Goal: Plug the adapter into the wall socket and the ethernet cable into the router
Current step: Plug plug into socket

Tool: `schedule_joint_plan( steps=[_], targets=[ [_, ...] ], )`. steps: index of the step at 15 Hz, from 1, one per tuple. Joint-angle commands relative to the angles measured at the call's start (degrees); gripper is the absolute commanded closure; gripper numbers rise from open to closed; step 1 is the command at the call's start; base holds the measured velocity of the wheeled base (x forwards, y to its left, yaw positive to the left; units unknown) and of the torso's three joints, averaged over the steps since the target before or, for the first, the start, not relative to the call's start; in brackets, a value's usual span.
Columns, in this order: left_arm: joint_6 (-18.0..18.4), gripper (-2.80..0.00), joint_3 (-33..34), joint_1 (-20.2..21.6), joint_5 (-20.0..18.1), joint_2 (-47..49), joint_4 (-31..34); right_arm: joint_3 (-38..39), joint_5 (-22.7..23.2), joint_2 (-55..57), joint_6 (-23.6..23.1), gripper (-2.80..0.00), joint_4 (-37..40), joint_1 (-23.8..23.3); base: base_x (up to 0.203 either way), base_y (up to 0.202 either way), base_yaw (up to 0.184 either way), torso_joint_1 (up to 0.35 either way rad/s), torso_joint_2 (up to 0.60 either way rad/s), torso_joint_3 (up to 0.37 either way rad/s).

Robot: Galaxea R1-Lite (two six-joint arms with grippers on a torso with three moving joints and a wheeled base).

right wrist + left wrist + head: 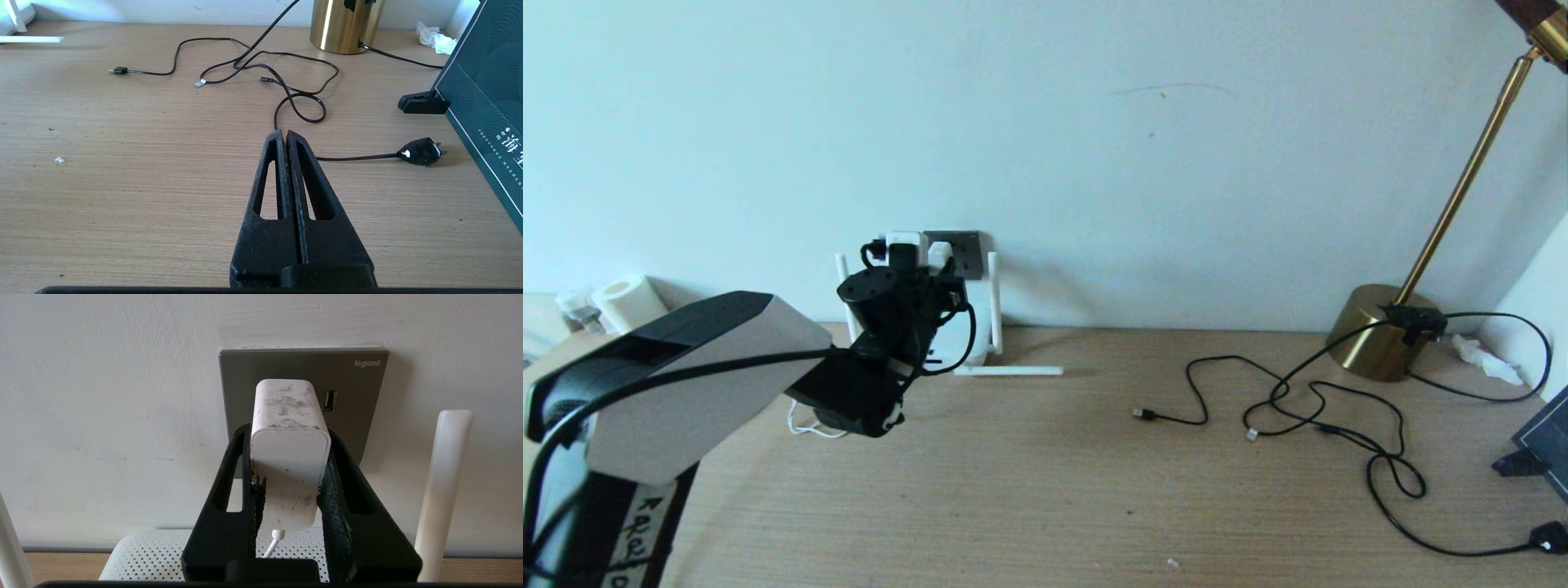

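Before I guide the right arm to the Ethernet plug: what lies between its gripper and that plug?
In the right wrist view, only bare table and a black cable loop separate right gripper from ethernet cable.

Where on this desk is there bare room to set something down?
Bare wood spans the front and middle of the desk, between the router and the black cables. It's crowded by the lamp with cable loops, and at the socket, where the left tool grips the adapter.

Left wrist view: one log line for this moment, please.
left pincer: shut on small white adapter block | at dark grey wall socket plate | right pincer: shut, empty, over table
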Motion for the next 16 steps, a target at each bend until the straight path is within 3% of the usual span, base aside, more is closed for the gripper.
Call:
schedule_joint_plan(
  steps=[1, 16],
  targets=[
    [0.04, 0.00, -0.05, -0.21, 0.07, 0.05, -0.30, 0.00, 0.00, 0.09, 0.02, 0.00, -0.02, 0.00, 0.000, 0.000, 0.000, 0.000, 0.00, 0.000],
    [-0.02, 0.00, 0.10, -0.13, 0.33, 0.40, -0.41, 0.00, 0.00, 0.09, 0.02, 0.00, -0.02, 0.00, 0.000, 0.000, 0.000, 0.000, 0.00, 0.000]
  ],
)
